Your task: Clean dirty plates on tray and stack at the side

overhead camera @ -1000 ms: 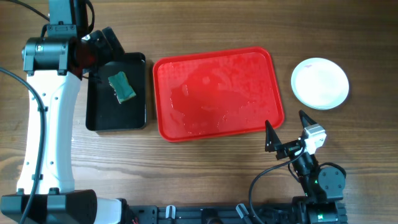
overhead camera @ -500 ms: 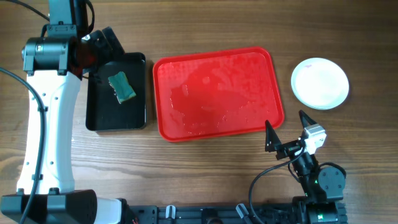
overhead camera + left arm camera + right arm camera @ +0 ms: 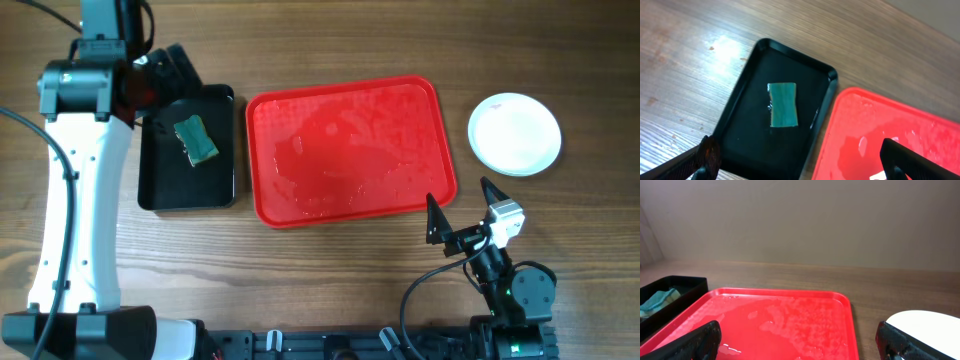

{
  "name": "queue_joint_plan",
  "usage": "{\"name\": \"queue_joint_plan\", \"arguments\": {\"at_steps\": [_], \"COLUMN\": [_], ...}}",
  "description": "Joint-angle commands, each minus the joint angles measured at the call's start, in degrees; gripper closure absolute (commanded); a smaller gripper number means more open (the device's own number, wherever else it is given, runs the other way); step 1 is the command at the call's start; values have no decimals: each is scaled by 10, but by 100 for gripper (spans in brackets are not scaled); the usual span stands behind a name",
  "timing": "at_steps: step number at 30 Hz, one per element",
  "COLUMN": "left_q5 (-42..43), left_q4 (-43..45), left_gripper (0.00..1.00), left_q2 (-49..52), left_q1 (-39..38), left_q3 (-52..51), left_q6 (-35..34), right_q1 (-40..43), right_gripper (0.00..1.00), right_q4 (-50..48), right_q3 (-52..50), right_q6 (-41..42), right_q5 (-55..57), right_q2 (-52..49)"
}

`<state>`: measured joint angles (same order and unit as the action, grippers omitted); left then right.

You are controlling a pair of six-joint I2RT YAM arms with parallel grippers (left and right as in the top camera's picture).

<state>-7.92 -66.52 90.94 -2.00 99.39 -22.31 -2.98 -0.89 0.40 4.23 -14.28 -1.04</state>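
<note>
Clock directions are read off the overhead view, with 12 at the top edge.

My left gripper (image 3: 799,152) is at 10 o'clock of the table (image 3: 300,290), up by the 11 o'clock corner of the black tray (image 3: 165,185). Its jaws are spread as wide as they go, with nothing in them. In the left wrist view only the two finger ends show at the bottom corners, with the black tray between them.

The sponge (image 3: 196,140) is green. It lies flat inside the black tray in its 12 o'clock half, slightly skewed and clear of my fingers.

My right gripper (image 3: 457,195) is at 3 o'clock of the table, just off the 5 o'clock corner of the red tray (image 3: 350,150). Its jaws are also fully apart and empty. One fingertip is near the tray rim, but does not touch it.

The red tray sits mid-table with its long sides running 9 to 3. The black tray is just beside it at 9 o'clock, with a narrow gap between them. The red tray's floor is wet, with glossy patches and droplets.

The plates (image 3: 515,133) are on the bare table at 3 o'clock of the red tray, apart from its rim and level with its 12 o'clock half. The top one is plain white. From above I cannot tell how many lie under it. In the right wrist view a white plate edge shows low on the right, with the red tray straight ahead.
</note>
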Motion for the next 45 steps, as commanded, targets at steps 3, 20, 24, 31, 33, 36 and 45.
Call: {"name": "queue_joint_plan", "arguments": {"at_steps": [3,20,24,31,33,36,45], "left_q5": [-95,150,150,161,160,158,154], "left_q4": [-2,480,499,613,631,634,704], "left_gripper": [0,0,0,0,0,0,0], "left_q2": [-101,-532,-642,-806,-844,-868,-908], "left_q1": [-93,9,30,32,31,31,31], "left_q3": [-5,-561,-678,-842,-885,-912,-972], "left_q6": [26,26,43,96,100,101,116], "right_q1": [-4,-4,-4,-4,-4,-4,-4], "right_gripper": [0,0,0,0,0,1,0], "right_q4": [-2,-2,-2,-2,-2,-2,-2], "right_q3": [-1,-1,-1,-1,-1,-1,-1], "right_q6": [-7,-7,-7,-7,-7,-6,-7], "right_q5": [6,6,6,6,6,6,6], "right_q2": [8,8,8,8,8,8,8]}}
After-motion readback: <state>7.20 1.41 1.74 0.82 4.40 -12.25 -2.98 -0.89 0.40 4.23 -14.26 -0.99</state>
